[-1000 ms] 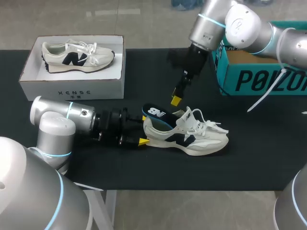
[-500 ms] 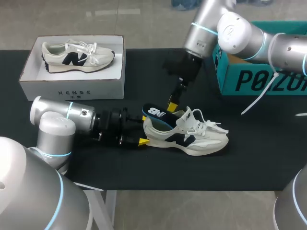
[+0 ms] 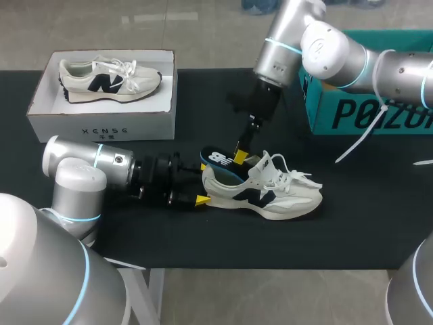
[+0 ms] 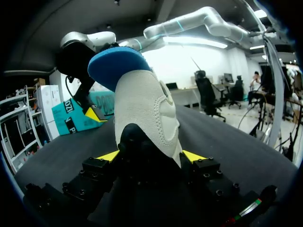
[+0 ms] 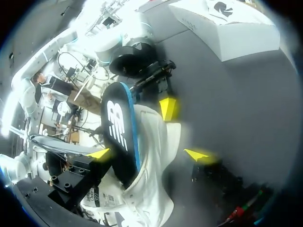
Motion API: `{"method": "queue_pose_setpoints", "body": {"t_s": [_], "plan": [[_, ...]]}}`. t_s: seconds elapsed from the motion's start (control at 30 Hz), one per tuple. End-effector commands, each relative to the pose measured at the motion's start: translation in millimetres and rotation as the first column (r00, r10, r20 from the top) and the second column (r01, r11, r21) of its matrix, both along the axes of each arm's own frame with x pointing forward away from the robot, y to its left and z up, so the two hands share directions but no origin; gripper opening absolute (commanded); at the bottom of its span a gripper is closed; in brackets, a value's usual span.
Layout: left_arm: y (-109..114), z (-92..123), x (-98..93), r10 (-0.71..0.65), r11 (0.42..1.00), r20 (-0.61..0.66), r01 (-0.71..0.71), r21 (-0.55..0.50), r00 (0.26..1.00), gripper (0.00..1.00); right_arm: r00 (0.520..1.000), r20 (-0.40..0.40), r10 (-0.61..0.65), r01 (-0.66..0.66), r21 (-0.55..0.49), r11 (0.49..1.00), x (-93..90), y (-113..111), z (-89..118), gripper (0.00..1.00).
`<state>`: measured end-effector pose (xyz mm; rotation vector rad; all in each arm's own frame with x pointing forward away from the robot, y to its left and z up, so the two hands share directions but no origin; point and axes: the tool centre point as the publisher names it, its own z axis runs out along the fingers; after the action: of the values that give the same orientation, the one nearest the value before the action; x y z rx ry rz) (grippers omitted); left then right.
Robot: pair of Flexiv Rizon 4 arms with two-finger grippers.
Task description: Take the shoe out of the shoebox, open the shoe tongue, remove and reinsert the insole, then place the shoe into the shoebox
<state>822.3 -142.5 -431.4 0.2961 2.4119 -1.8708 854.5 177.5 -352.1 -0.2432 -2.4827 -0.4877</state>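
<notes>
bracing shoe (image 4: 147,113) heel, left gripper (image 4: 150,155) clamped both sides; right gripper (image 5: 149,153) wide open, empty, insole (image 5: 118,137) between fingers. risk: off-centre closing pinches shoe too, insole buckles.

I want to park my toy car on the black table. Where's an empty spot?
Bare: the front right of the table, past the toe of the shoe, and the strip between the white box and the teal box. Crowded: around the heel, where the left gripper and right gripper meet.
</notes>
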Motion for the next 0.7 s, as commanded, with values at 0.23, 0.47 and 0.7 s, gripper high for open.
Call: {"method": "queue_pose_setpoints", "body": {"t_s": [0.23, 0.47, 0.7], "plan": [[-0.7, -2.5, -1.0, 0.001, 1.0, 0.001, -0.001, 0.001, 1.0, 0.0, 1.0, 0.004, -0.017, 0.017, 0.015, 1.0, -4.4, 0.7, -0.2, 0.23], [-0.7, -2.5, -1.0, 0.001, 1.0, 0.001, -0.001, 0.001, 1.0, 0.0, 1.0, 0.01, -0.016, 0.016, 0.019, 1.0, -4.0, 4.2, 3.6, 0.28], [-0.7, -2.5, -1.0, 0.001, 1.0, 0.001, -0.001, 0.001, 1.0, 0.0, 1.0, 0.016, -0.011, 0.011, 0.026, 1.0, -3.2, 6.5, 6.8, 0.0]]}}
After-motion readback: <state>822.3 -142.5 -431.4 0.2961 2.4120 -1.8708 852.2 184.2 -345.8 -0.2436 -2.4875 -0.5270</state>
